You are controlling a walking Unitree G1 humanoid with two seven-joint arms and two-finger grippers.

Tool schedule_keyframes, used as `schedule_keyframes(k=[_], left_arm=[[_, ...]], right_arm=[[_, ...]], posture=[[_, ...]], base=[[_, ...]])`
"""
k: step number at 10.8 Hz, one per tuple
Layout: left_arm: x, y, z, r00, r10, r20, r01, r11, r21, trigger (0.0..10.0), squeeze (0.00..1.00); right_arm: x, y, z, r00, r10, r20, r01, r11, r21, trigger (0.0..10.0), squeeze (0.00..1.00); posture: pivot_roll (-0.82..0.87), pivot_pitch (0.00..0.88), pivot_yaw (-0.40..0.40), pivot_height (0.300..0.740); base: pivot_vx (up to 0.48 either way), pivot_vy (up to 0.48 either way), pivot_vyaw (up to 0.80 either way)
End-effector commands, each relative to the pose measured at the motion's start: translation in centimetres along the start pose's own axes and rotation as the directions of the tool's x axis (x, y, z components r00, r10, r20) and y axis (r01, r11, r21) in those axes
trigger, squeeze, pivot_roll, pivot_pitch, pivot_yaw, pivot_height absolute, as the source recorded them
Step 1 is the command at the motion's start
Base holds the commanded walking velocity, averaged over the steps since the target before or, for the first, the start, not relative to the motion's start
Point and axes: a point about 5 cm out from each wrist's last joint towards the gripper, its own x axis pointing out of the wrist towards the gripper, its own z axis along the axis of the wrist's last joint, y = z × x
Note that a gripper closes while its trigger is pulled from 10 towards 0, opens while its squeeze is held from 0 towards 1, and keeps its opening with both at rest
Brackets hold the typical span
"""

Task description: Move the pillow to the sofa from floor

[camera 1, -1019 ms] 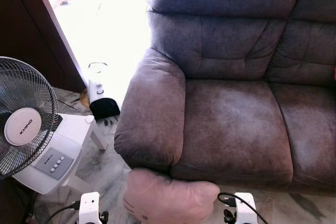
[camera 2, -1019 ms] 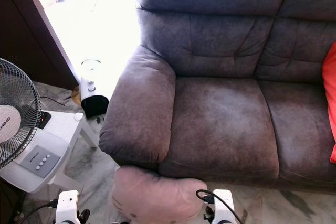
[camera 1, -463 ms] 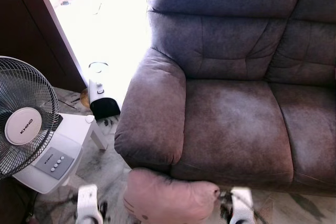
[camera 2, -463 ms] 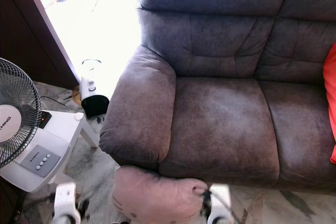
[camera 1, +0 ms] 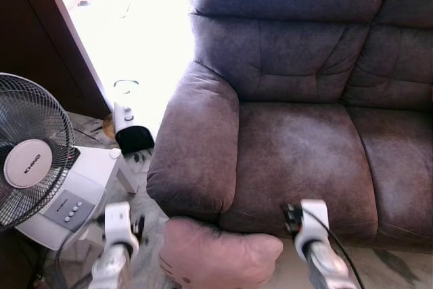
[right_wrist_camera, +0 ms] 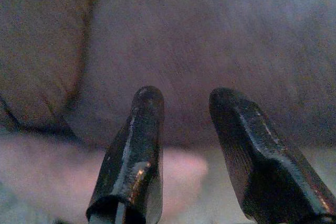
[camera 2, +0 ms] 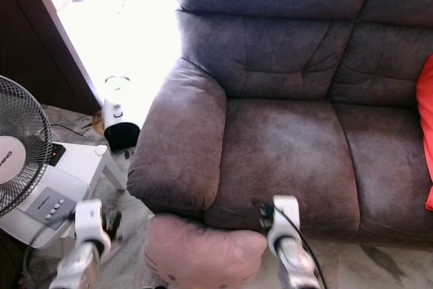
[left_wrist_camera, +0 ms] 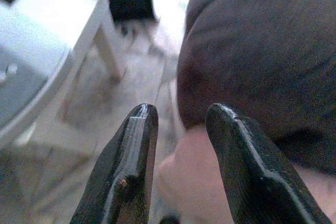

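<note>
A pink pillow [camera 1: 216,255] lies on the marble floor against the front of the grey-brown sofa [camera 1: 304,147], just below its left armrest [camera 1: 196,147]. My left gripper [left_wrist_camera: 181,116] hangs open at the pillow's left side, with the pillow [left_wrist_camera: 194,182] and the armrest beyond its fingers. On the pillow's right side my right gripper [right_wrist_camera: 184,98] is open too, pointing at the sofa's front, with the pillow [right_wrist_camera: 52,177] low beyond it. Neither gripper holds anything. Both silver wrists rise on either side of the pillow in the eye views.
A standing fan [camera 1: 30,160] and a white stool [camera 1: 88,174] stand close on my left. A white and black heater [camera 1: 128,123] sits by the bright doorway. A red cushion [camera 2: 425,133] lies at the sofa's right end.
Both arms have come up from the bottom edge and now stand higher on either side of the pillow. The pillow has not moved.
</note>
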Motion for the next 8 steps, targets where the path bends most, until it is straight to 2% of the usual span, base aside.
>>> schedule_keyframes(k=[1, 3, 4, 6, 8], left_arm=[[0.5, -0.8, 2.1, 0.992, -0.032, 0.123, 0.031, 0.999, 0.009, 10.0, 0.00], [0.9, -1.8, 4.7, 0.963, -0.065, 0.263, 0.061, 0.998, 0.024, 10.0, 0.00], [0.9, -2.4, 6.2, 0.937, -0.078, 0.340, 0.070, 0.997, 0.035, 10.0, 0.00], [0.2, -2.3, 7.8, 0.895, -0.075, 0.441, 0.058, 0.997, 0.051, 10.0, 0.00], [-1.2, -2.0, 9.7, 0.839, -0.067, 0.541, 0.045, 0.998, 0.053, 10.0, 0.00]], right_arm=[[0.5, 0.6, 2.1, 0.993, 0.021, 0.113, -0.022, 1.000, 0.008, 10.0, 0.00], [0.9, 1.0, 4.6, 0.972, 0.033, 0.232, -0.035, 0.999, 0.003, 10.0, 0.00], [1.0, 0.9, 6.1, 0.951, 0.025, 0.307, -0.033, 0.999, 0.020, 10.0, 0.00], [0.6, 0.8, 7.3, 0.920, 0.032, 0.390, -0.040, 0.999, 0.013, 10.0, 0.00], [-0.2, 0.6, 8.0, 0.888, 0.040, 0.459, -0.042, 0.999, -0.006, 10.0, 0.00]], posture=[[0.09, 0.132, -0.033, 0.740], [0.09, 0.120, -0.034, 0.740], [0.08, 0.111, -0.031, 0.740], [0.08, 0.091, -0.032, 0.740], [0.08, 0.072, -0.037, 0.740]], base=[[0.000, 0.000, 0.00], [0.000, 0.000, 0.00], [0.000, 0.000, 0.00], [0.000, 0.000, 0.00], [0.000, 0.000, 0.00]])
